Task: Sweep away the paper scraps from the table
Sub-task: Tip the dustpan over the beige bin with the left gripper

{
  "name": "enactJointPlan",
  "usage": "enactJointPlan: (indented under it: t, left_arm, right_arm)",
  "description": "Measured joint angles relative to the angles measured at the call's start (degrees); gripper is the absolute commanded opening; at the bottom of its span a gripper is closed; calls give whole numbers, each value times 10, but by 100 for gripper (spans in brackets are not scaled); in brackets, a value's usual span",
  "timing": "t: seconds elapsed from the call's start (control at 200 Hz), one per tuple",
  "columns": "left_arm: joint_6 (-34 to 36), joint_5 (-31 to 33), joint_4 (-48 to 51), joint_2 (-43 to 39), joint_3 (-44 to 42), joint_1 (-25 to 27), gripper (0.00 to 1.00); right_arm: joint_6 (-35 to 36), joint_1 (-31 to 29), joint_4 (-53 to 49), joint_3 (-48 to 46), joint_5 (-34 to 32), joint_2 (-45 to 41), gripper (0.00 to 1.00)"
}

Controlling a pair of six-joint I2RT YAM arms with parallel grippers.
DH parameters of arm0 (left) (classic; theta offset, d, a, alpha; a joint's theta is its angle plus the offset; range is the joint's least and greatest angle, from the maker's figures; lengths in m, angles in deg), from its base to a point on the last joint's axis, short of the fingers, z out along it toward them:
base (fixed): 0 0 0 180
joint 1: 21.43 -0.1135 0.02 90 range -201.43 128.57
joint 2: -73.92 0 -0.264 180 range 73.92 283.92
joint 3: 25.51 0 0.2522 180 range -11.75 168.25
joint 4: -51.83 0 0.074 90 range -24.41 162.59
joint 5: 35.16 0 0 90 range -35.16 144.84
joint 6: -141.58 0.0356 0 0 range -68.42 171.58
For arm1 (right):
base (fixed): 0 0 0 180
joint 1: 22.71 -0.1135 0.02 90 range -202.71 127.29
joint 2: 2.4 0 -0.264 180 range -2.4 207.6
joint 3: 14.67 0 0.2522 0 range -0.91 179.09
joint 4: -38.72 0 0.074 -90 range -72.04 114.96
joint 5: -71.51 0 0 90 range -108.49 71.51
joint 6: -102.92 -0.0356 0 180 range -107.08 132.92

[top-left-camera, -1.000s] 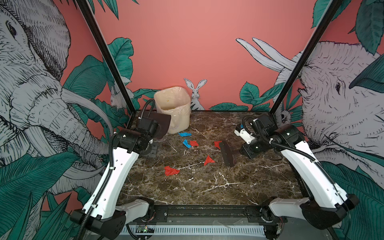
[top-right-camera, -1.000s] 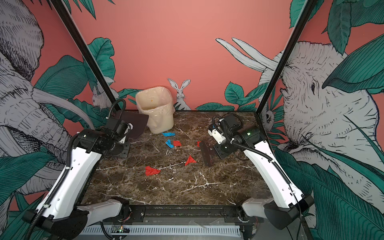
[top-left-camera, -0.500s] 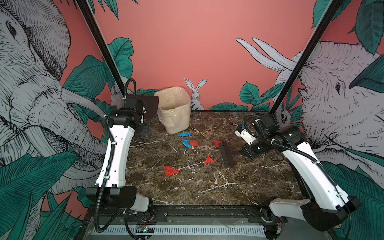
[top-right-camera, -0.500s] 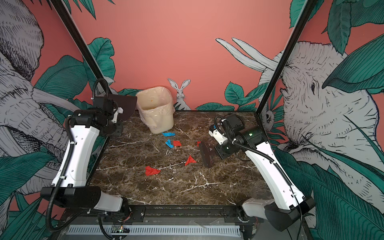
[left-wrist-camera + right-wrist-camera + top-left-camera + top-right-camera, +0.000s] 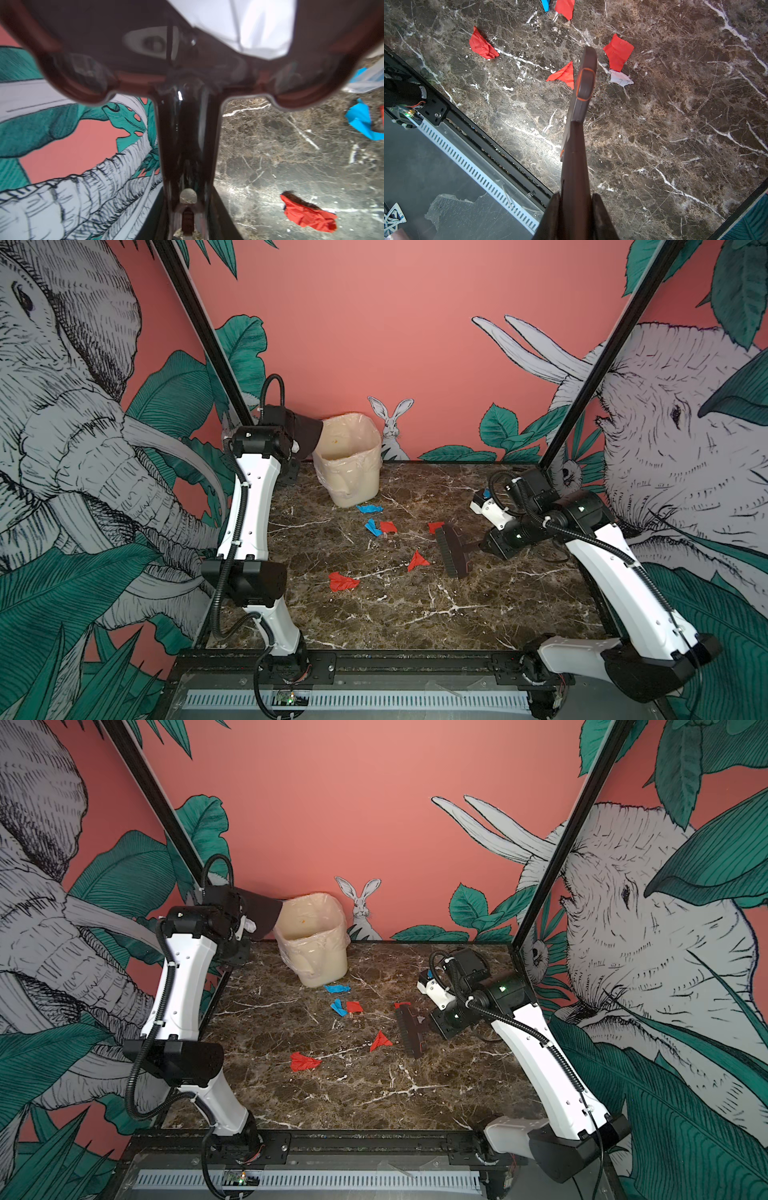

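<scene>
left jaws clamped on dustpan (image 5: 306, 434), aloft beside bin (image 5: 353, 485). right jaws clamped on brush (image 5: 454, 548), above paper scraps (image 5: 343, 581) on desk (image 5: 415, 614).

Near half of worktop (image 5: 415, 614) bare, free passage. Middle littered with paper scraps (image 5: 343, 581). Right of centre, brush (image 5: 451, 549) bars approach from right. Far left corner filled by bin (image 5: 353, 481), dustpan (image 5: 307, 437) at its rim; left arm (image 5: 249, 497) lines left edge
</scene>
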Motion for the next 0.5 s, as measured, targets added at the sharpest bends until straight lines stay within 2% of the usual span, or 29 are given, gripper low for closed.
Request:
enactJointPlan:
  t: [0.28, 0.5]
  left_arm:
    - [39, 52, 7, 44, 51, 35, 0]
    - [56, 56, 5, 89, 87, 51, 0]
  right_arm:
    - [0, 0, -7, 0, 16, 0, 0]
    - [-5, 0, -12, 0, 24, 2, 0]
